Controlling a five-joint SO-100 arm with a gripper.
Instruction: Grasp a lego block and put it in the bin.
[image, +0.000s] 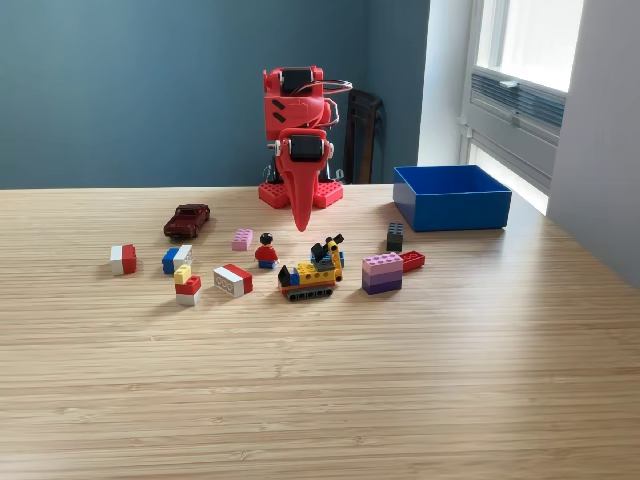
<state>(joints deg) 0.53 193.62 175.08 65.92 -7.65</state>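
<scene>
In the exterior view the red arm stands at the back of the wooden table, folded, with its gripper (301, 222) pointing down, shut and empty, its tip just above the tabletop. Lego pieces lie in front of it: a pink block (242, 239), a small figure (266, 251), a yellow and black vehicle (312, 272), a pink and purple block (382, 272), a red block (412, 261), a black block (395, 236), a red and white block (233, 280). The blue bin (451, 197) sits at the right, looking empty.
Further left lie a dark red toy car (187, 219), a blue and white block (177, 259), a yellow, red and white stack (187, 285) and a white and red block (123, 259). The arm's red base (300, 193) stands behind the gripper. A window is at the right.
</scene>
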